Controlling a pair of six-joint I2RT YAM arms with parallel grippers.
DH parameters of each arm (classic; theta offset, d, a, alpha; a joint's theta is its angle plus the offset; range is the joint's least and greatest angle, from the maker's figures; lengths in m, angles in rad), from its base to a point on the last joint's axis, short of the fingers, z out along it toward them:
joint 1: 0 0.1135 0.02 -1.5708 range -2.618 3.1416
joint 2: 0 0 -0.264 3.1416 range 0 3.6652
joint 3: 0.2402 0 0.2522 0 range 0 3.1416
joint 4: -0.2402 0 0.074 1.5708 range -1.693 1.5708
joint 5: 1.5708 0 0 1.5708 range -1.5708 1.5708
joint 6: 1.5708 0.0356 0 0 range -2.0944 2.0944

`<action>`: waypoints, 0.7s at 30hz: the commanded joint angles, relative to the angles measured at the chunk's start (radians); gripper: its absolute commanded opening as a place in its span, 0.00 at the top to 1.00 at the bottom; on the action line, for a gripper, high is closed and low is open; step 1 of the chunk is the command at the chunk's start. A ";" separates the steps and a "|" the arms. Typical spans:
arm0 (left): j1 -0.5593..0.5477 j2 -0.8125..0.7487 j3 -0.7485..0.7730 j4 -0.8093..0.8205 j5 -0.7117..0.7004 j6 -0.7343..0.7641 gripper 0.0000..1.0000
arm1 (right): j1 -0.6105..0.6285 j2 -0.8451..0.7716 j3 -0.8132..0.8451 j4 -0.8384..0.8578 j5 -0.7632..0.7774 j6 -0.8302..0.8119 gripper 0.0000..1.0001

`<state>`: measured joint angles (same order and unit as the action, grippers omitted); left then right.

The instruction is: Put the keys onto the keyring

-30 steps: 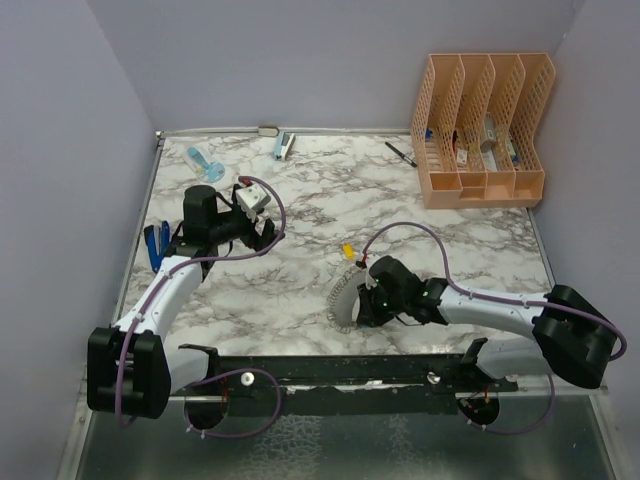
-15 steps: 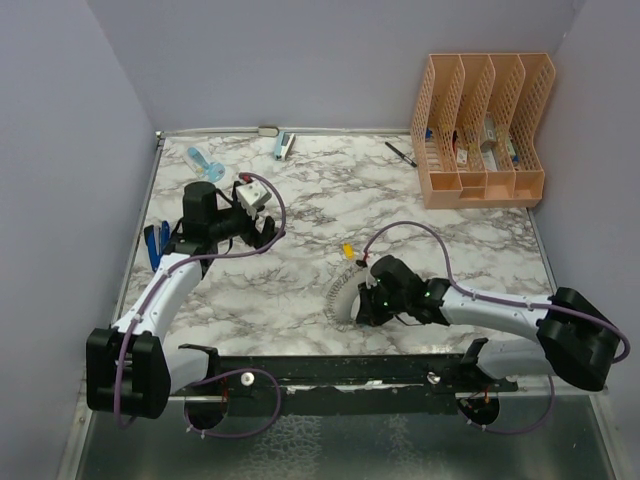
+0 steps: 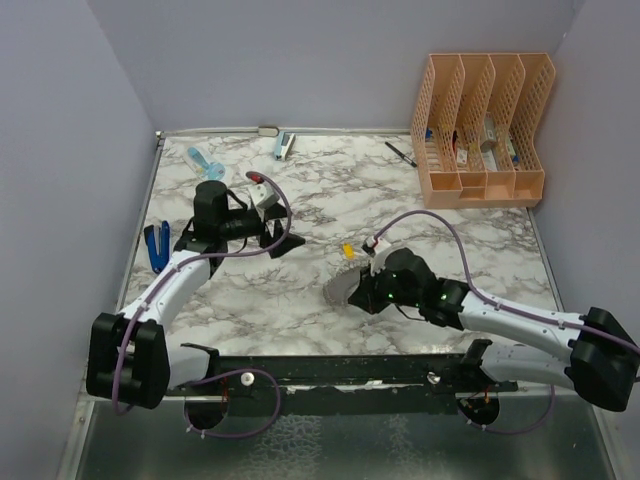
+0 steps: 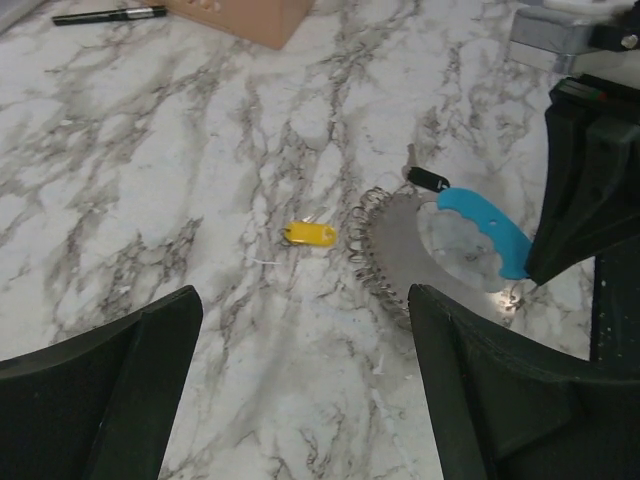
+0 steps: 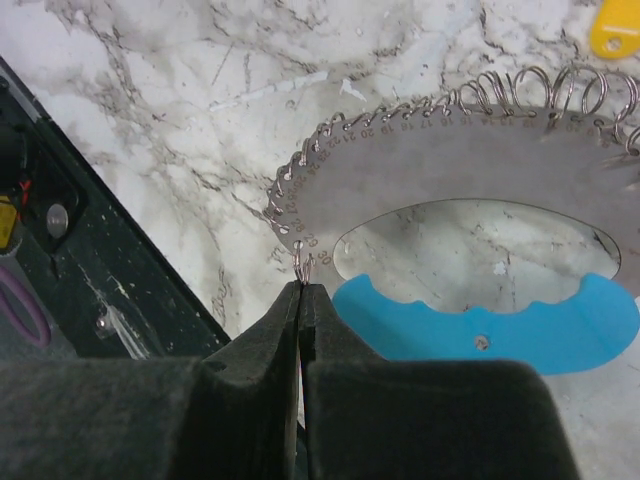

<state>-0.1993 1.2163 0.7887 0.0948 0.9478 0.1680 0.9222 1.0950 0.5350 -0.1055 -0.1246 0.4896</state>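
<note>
Right gripper (image 5: pixel 302 290): fingers pressed together, pinching one small wire loop on the toothed rim of the keyring (image 5: pixel 450 165), at lower centre of the right wrist view. The light-blue section (image 5: pixel 480 325) runs along the lower edge of the keyring's opening in that view. Left gripper (image 4: pixel 300 300): fingers spread wide, holding nothing, above the marble table (image 4: pixel 150 150). The yellow key (image 4: pixel 309 234) lies loose at frame centre of the left wrist view, just left of the keyring. The black key (image 4: pixel 428 179) sits at the keyring's upper edge, just beside the blue section's end. A black pen (image 4: pixel 110 15) lies at upper left, well apart.
</note>
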 commanded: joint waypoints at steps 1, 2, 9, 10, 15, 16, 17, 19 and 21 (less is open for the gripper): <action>-0.029 0.037 -0.088 0.266 0.163 -0.179 0.13 | 0.006 0.017 0.048 0.124 -0.004 -0.019 0.99; -0.034 0.041 -0.100 0.306 0.180 -0.212 0.13 | 0.007 0.022 0.054 0.136 -0.005 -0.018 0.99; -0.124 0.066 -0.163 0.401 0.264 -0.279 0.14 | 0.014 0.097 0.121 0.194 -0.035 -0.009 0.99; -0.136 0.071 -0.173 0.401 0.265 -0.266 0.14 | 0.015 0.110 0.132 0.196 -0.034 -0.011 0.99; -0.174 0.108 -0.173 0.304 0.180 -0.126 0.13 | 0.021 0.152 0.165 0.140 0.016 -0.009 0.99; -0.174 0.107 -0.167 0.295 0.163 -0.119 0.13 | 0.021 0.151 0.165 0.118 0.032 -0.008 0.99; -0.173 0.106 -0.158 0.272 0.149 -0.104 0.13 | 0.021 0.149 0.164 0.089 0.045 -0.008 0.99; -0.170 0.099 -0.125 0.199 0.121 -0.059 0.13 | 0.021 0.145 0.157 0.034 0.064 -0.009 0.99; -0.156 0.096 -0.085 0.139 0.086 -0.030 0.15 | 0.021 0.140 0.141 -0.011 0.073 -0.005 0.97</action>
<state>-0.3668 1.3209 0.6228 0.3527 1.1091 0.0368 0.9360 1.2396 0.6735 -0.0013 -0.1116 0.4854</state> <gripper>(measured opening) 0.865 0.015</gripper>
